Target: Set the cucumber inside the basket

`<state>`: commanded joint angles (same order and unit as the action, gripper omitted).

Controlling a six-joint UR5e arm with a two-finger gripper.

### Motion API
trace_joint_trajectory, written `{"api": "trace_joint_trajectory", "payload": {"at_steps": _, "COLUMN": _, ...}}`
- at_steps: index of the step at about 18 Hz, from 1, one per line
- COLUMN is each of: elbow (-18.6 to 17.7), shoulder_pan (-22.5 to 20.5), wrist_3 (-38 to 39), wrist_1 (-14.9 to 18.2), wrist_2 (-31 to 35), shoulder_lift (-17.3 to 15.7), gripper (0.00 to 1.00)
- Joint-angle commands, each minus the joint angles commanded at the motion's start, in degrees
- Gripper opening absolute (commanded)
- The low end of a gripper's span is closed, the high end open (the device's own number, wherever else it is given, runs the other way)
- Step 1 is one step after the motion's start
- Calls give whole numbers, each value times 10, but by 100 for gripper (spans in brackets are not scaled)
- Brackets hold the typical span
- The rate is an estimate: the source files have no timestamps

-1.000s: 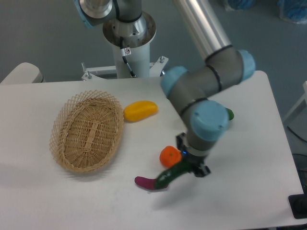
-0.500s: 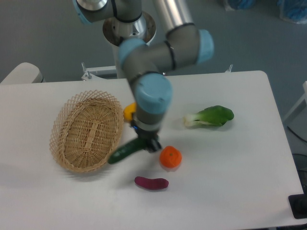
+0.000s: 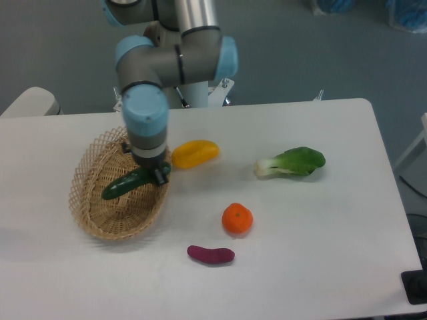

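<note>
The dark green cucumber is held in my gripper by its right end and hangs tilted over the inside of the light tan wicker basket. I cannot tell whether the cucumber touches the basket floor. My gripper is shut on the cucumber, above the basket's right half. The fingers are mostly hidden by the wrist.
A yellow fruit lies just right of the basket. An orange and a small purple sweet potato lie in front. A bok choy lies at the right. The arm's base stands behind the basket.
My gripper has carried the cucumber leftwards from beside the orange, past the basket's right rim, to over the basket's inside.
</note>
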<state>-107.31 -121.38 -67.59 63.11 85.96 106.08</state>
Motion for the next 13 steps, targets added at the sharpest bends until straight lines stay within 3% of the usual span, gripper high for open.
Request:
{"api": "trace_joint_trajectory", "payload": {"at_steps": 3, "elbow": -1, "shoulder_pan": 1, "wrist_3": 1, "wrist_1": -4, "wrist_2": 0, "shoulder_lift": 2, "gripper": 45}}
{"api": "trace_joint_trajectory", "payload": {"at_steps": 4, "elbow": 0, "shoulder_pan": 1, "wrist_3": 0, "wrist_1": -4, "wrist_2": 0, "shoulder_lift": 4, "gripper": 67}}
{"api": "trace_joint_trajectory", "payload": {"at_steps": 5, "elbow": 0, "shoulder_pan": 1, "wrist_3": 1, "wrist_1": -4, "wrist_2": -1, "shoulder_lift": 4, "gripper": 100}}
{"api": "trace_joint_trajectory", "payload": {"at_steps": 13, "elbow": 41, "shoulder_pan": -23, "wrist_3": -2, "wrist_1": -3, "wrist_2": 1, "shoulder_lift": 2, "gripper": 100}}
